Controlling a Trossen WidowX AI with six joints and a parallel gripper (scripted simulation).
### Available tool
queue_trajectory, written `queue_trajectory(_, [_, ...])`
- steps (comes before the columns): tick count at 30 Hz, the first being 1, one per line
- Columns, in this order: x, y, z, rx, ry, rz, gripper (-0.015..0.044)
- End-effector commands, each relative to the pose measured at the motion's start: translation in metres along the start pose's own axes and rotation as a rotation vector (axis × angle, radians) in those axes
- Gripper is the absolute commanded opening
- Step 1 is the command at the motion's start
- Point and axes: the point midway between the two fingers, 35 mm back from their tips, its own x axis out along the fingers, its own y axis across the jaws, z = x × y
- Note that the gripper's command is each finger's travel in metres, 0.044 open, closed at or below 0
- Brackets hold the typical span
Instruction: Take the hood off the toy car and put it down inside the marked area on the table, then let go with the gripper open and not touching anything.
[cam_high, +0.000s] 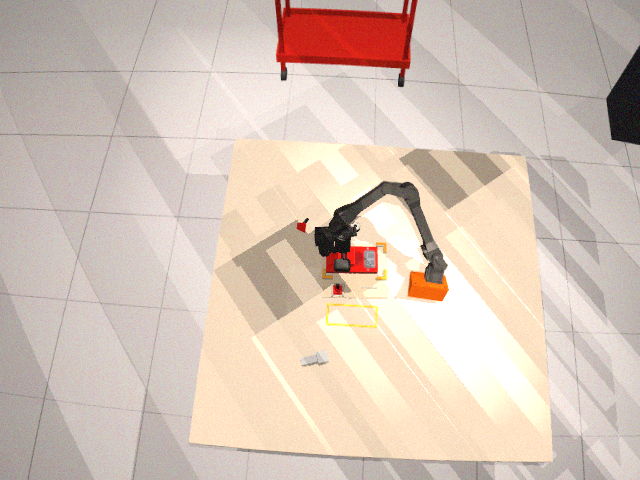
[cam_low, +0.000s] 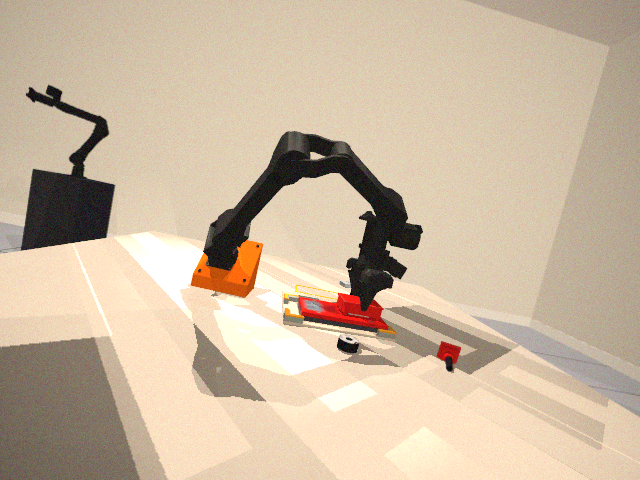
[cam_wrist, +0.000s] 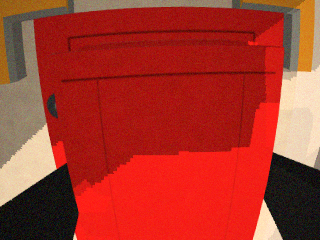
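The red toy car (cam_high: 364, 258) (cam_low: 317, 308) lies in an orange-cornered holder in the middle of the table. Its red hood (cam_high: 333, 258) (cam_low: 356, 308) (cam_wrist: 167, 147) sits on the car's end, farthest from the arm's base, and fills the wrist view. My gripper (cam_high: 341, 264) (cam_low: 366, 304) (cam_wrist: 170, 168) is down on the car, shut on the hood, with one dark finger on each long side. The marked area, a yellow outlined rectangle (cam_high: 351, 305) (cam_low: 310, 287), lies on the table just beside the car.
A loose black wheel (cam_low: 348, 342) (cam_high: 338, 290) lies near the car. A small red part (cam_high: 301, 225) (cam_low: 447, 352) and a grey part (cam_high: 315, 358) lie further off. The arm's orange base (cam_high: 428, 286) (cam_low: 227, 268) stands close by. A red cart (cam_high: 343, 36) stands beyond the table.
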Motion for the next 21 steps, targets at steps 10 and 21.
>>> queue_trajectory(10, [-0.009, 0.000, 0.001, 0.009, -0.003, 0.004, 0.0000])
queue_trajectory(21, [-0.017, 0.000, 0.001, 0.008, -0.003, 0.004, 0.0000])
